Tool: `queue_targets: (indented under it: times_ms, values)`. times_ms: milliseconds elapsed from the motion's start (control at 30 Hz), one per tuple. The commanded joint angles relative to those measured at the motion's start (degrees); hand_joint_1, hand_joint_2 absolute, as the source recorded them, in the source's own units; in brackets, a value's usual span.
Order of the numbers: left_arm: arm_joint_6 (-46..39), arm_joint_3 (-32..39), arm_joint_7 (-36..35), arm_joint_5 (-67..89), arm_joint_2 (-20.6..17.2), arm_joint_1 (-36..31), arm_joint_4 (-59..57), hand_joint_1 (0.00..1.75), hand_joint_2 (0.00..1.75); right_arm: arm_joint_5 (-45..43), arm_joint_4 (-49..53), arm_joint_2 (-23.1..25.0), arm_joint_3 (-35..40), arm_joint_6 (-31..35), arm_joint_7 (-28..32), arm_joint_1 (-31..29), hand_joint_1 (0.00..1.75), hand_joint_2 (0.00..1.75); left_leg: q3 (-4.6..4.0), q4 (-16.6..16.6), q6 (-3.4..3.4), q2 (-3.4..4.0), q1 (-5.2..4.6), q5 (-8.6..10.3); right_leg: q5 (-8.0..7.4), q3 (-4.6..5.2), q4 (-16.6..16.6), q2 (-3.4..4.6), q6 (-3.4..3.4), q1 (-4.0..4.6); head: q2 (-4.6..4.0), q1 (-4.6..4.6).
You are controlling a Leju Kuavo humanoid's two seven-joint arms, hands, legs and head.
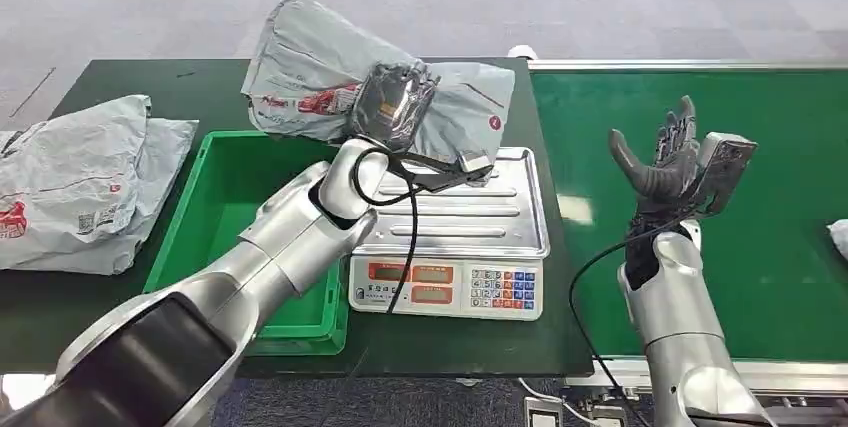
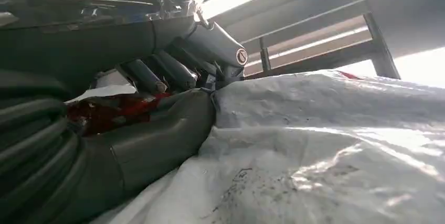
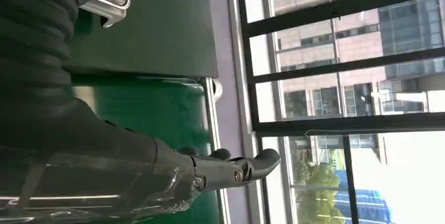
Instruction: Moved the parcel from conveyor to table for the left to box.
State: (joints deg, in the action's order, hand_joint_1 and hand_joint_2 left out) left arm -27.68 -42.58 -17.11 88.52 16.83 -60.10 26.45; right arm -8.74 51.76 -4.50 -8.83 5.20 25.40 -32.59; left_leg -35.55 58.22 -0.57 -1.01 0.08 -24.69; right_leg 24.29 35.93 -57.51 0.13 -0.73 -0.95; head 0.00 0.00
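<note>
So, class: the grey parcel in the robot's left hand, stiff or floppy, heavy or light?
Probably floppy: the grey parcel creases and bulges around the left hand. Likely light, since that one hand lifts it above the scale. Its glossy film may be slippery.

The parcel (image 1: 300,67) is a grey plastic mailer bag, crumpled and creased, with red printing near its lower edge and a small red round mark on its right part. It is raised and tilted above the far edge of the dark green table (image 1: 130,77), over the far rim of the green bin (image 1: 190,207) and the back of the weighing scale (image 1: 470,227). The left hand (image 1: 393,102) grips its middle from the front, bunching the plastic; the left wrist view shows its pale wrinkled skin (image 2: 325,145) close up
</note>
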Motion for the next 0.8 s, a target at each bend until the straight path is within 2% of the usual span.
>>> queue_targets:
  times_ms: [33, 133, 233, 367, 533, 667, 800]
  values:
    - [11.14, -0.48, -8.08, 1.48, -5.03, -2.01, -9.18, 1.75, 1.75, 0.00, -4.42, -0.24, -1.65, -0.78, -0.10, -2.08, 0.00, 1.75, 0.30, -0.10, -0.02, 0.31, 0.00, -0.07, -0.02, -0.22, 0.10, 0.22, 0.07, 0.02, 0.00, 0.00]
    - [10.92, 1.06, -9.49, 1.48, -8.80, -1.50, -9.73, 1.75, 1.75, 0.02, -6.50, -1.11, -1.05, -1.30, -0.10, -2.45, 0.00, 1.75, 0.40, -0.15, -0.06, 0.51, 0.01, -0.08, -0.06, -0.22, 0.11, 0.44, 0.11, 0.04, 0.00, 0.00]
    - [11.05, 0.58, -10.90, 1.48, -11.33, -1.80, -9.80, 1.75, 1.75, -0.23, -6.87, -1.75, -0.82, -1.53, 0.07, -1.88, 0.00, 1.75, 0.20, -0.07, -0.05, 0.29, 0.01, -0.02, -0.01, -0.05, 0.00, 0.24, 0.07, 0.03, 0.00, 0.00]
    - [21.48, 1.78, -12.52, 1.48, -12.38, -1.95, -9.75, 1.75, 1.75, -0.35, -2.45, -1.34, -2.07, -1.20, -0.67, 2.64, 0.00, 1.75, 0.24, -0.08, -0.10, 0.20, 0.12, -0.01, 0.00, -0.13, 0.04, 0.15, 0.11, 0.14, 0.00, 0.00]
    - [21.19, 3.92, -11.90, 1.48, -14.81, -0.49, -8.25, 1.75, 1.75, 0.34, -1.66, -1.25, -2.08, -1.67, -1.36, 3.43, 0.00, 1.75, 0.23, -0.07, -0.09, 0.32, 0.10, -0.04, -0.01, -0.10, 0.02, 0.27, 0.12, 0.12, 0.00, 0.00]
    - [21.34, 6.86, -12.02, 1.46, -15.46, -1.22, -8.16, 1.75, 1.75, 0.71, -2.63, -1.04, -1.99, -1.80, -2.20, 2.01, 0.00, 1.75, 0.30, -0.06, -0.09, 0.38, 0.10, -0.08, 0.01, -0.18, 0.02, 0.28, 0.15, 0.13, 0.00, 0.00]
    - [20.82, 10.30, -11.62, 0.99, -16.12, -0.20, -7.67, 1.75, 1.75, 1.05, -0.51, -0.65, -2.30, -1.88, -2.44, 3.87, 0.00, 1.75, 0.12, -0.04, -0.09, 0.27, 0.10, 0.00, -0.04, -0.01, -0.01, 0.23, 0.12, 0.12, 0.00, 0.00]
